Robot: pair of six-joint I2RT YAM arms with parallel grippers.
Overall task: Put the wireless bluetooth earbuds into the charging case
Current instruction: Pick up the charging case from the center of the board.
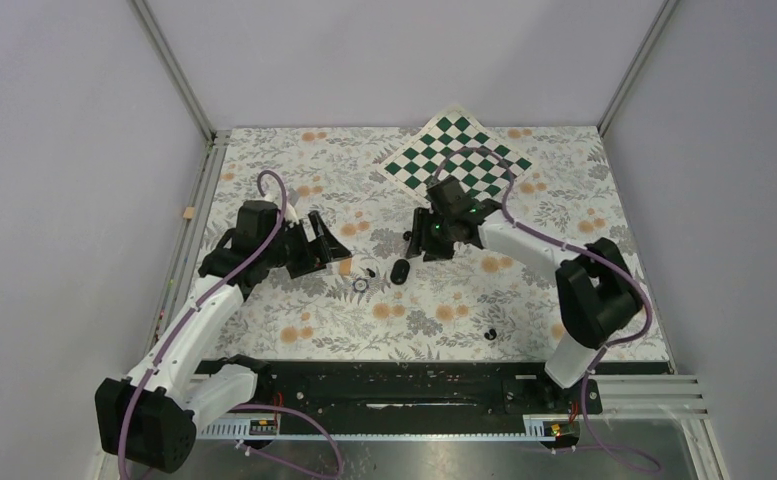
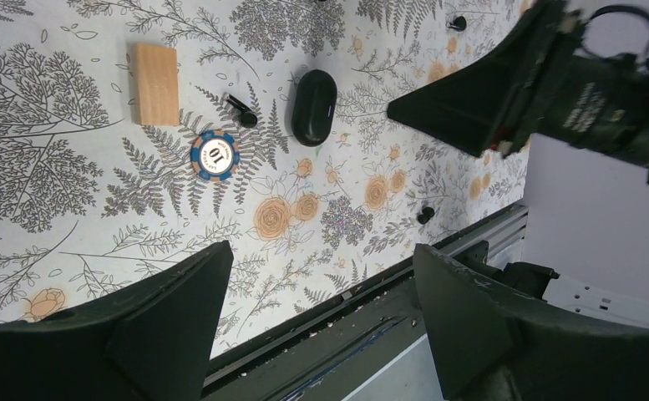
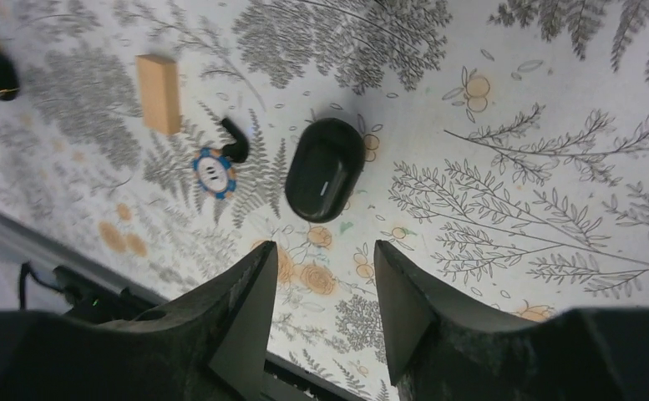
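On the floral-print desk point(image 1: 264, 160) lies the shut, black oval charging case point(image 3: 324, 170). The left jaws and the right jaws gape, empty.

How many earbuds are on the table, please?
At least 3: first earbud beside the poker chip; second earbud alone near the table's front edge; third earbud farther right, by the right arm. A dark speck by the right tool is unclear.

Black oval charging case point(image 3: 324, 170), lid shut, lies flat; first earbud point(image 3: 234, 144) lies near it, second earbud point(image 1: 490, 334) well apart.
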